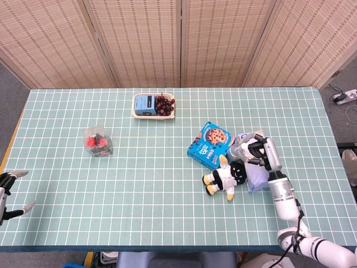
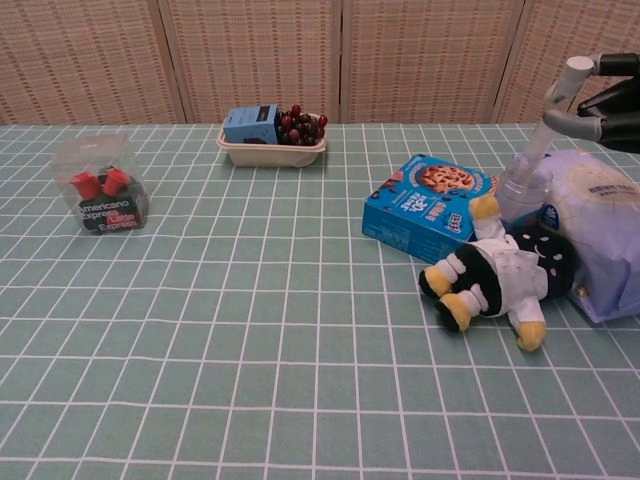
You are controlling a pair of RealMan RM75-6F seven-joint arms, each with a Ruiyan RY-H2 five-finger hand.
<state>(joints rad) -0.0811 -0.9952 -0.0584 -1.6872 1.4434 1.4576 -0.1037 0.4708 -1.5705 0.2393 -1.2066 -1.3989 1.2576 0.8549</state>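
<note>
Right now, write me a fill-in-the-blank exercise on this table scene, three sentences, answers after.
1. The cream tray holds a small blue box and dark red ____.
2. The plush toy lies just in front of the blue ____ box.
3. The right robot hand hovers above the pale ____ at the table's right side.

Missing words: grapes; cookie; bag

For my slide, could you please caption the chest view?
Right hand above pale plastic bag, beside black-and-white plush toy and blue cookie box.
</note>
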